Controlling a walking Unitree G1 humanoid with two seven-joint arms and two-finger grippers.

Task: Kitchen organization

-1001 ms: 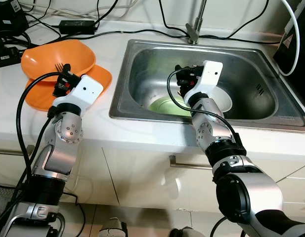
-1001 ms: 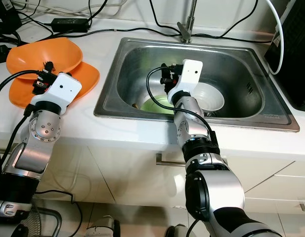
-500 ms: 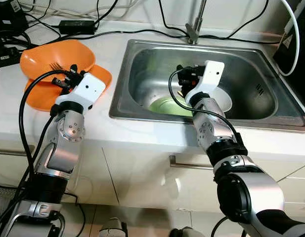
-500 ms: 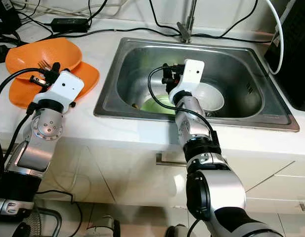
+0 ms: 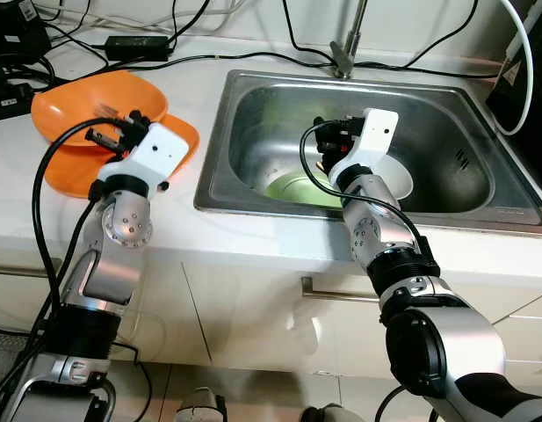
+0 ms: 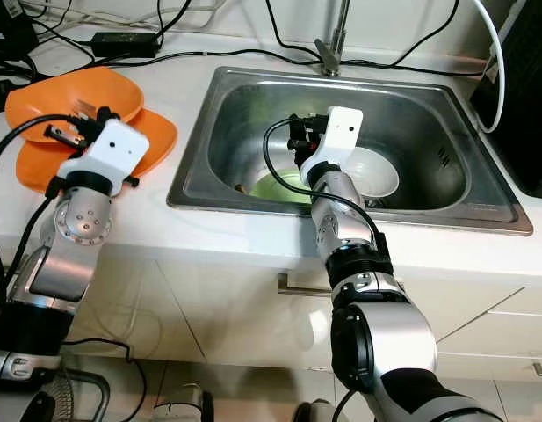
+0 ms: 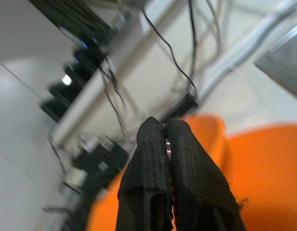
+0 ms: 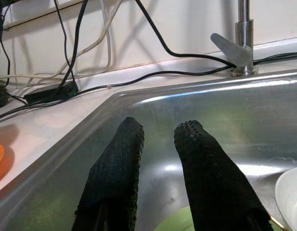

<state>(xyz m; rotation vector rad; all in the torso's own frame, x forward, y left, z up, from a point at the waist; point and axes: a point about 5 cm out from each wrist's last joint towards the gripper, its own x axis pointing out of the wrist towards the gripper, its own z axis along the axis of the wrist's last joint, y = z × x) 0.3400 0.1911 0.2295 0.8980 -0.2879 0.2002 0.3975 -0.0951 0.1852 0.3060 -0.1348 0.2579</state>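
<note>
I had the left gripper [image 5: 108, 134] pinching a fork [image 6: 61, 134] over the orange bowl [image 5: 68, 101] at the counter's left end; right gripper [image 8: 158, 144] hung spread inside the sink [image 5: 253, 88], ready for dishes.

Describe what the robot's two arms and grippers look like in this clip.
Both arms are built of silver metallic segments with round joints and dark bands between sections. Each ends in a white boxy wrist housing, with a black cable looping from it back along the arm. The left gripper and right gripper each have two long black fingers with a finely textured, knit-like surface and rounded tips.
</note>
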